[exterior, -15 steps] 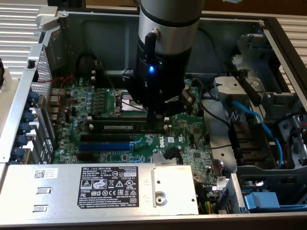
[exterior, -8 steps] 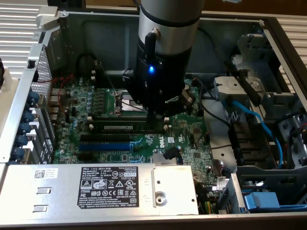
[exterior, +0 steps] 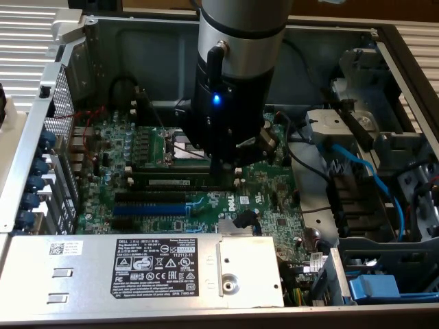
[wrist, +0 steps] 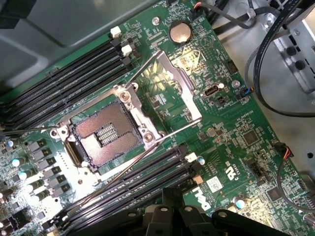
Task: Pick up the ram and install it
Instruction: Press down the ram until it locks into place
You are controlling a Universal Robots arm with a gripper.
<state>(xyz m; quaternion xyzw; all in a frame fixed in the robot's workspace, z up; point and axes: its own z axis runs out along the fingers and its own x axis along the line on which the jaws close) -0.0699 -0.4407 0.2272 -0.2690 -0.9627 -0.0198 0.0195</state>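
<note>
Fingers [wrist: 166,199]: drawn fully together, with no gap between them. The gripper [exterior: 219,170] stands low over the motherboard [exterior: 274,212], and its tip is down at the ram [exterior: 180,182]. It meets the stick at the end toward the exterior view's right. Whether the closed fingers pinch the stick's edge or only bear on top of it cannot be told.

Nearest the exterior camera: a grey power supply [exterior: 154,264] with a large printed label spans the front of the open case.

Just behind it: the blue expansion slot [exterior: 152,209] lies lengthwise on the board, with black slots beside it.

Next back: the ram lies lengthwise along the bank of memory slots [exterior: 171,166], on the side toward the blue slot, and its pale label faces the camera. It sits level and low, in line with the bank. Whether it is fully seated cannot be told.

Beyond the ram: the processor socket [wrist: 106,132] stands uncovered, its metal frame swung up and its lever wire lying free. More black memory slots run along its far side. A coin cell [wrist: 179,32] sits on the board further on.

To the exterior view's right: a blue cable [exterior: 363,168] and black cables run past the drive bay.

Farthest: the grey rear wall [exterior: 137,48] of the case, behind the arm.
</note>
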